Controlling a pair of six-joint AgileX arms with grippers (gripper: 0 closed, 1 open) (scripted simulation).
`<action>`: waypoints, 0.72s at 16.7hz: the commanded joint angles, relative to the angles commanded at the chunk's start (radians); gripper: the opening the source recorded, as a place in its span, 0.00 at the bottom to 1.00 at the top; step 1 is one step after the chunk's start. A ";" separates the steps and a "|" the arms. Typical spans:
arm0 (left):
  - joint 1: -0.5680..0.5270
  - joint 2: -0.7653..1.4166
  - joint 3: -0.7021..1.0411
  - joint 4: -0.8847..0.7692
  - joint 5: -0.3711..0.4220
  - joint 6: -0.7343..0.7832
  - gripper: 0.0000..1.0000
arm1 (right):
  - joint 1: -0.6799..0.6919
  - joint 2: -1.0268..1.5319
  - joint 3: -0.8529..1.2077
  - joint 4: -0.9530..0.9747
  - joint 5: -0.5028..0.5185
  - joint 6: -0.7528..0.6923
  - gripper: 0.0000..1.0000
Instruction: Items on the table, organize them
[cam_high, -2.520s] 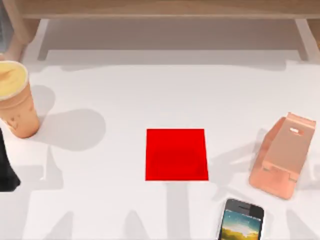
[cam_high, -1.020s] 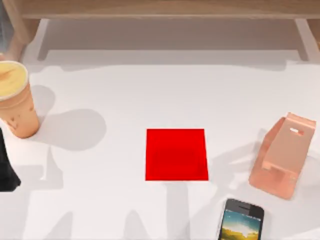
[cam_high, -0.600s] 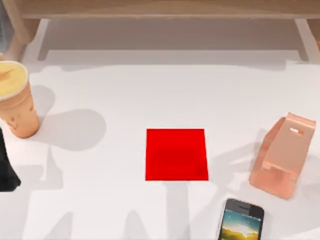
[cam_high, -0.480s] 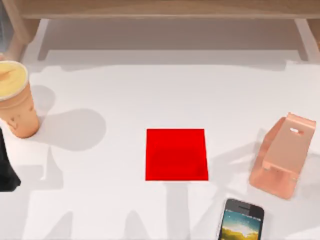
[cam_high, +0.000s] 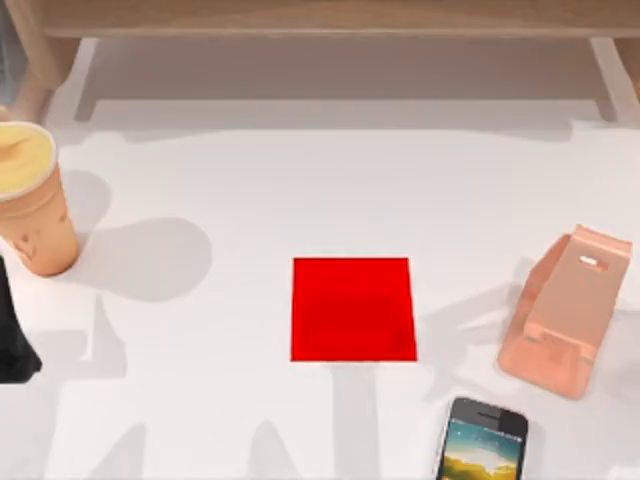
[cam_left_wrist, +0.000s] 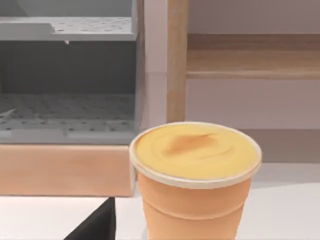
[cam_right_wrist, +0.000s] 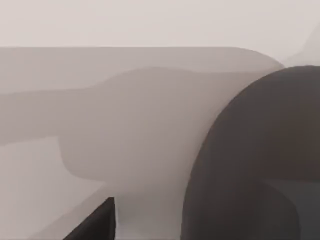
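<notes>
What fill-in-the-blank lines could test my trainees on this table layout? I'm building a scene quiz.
1. The square mat at the table's middle is ____.
2. The paper cup stands at the table's ____ edge.
3. The smartphone lies screen-up, just in front of the peach-pink phone ____.

Missing words: red; left; stand

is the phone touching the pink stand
Apart. The top view shows a strip of white table between the smartphone and the phone stand.
</notes>
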 joint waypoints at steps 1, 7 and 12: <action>0.000 0.000 0.000 0.000 0.000 0.000 1.00 | 0.000 0.005 -0.005 0.009 0.000 0.000 1.00; 0.000 0.000 0.000 0.000 0.000 0.000 1.00 | 0.000 0.006 -0.006 0.010 0.000 0.000 0.85; 0.000 0.000 0.000 0.000 0.000 0.000 1.00 | 0.000 0.006 -0.006 0.010 0.000 0.000 0.47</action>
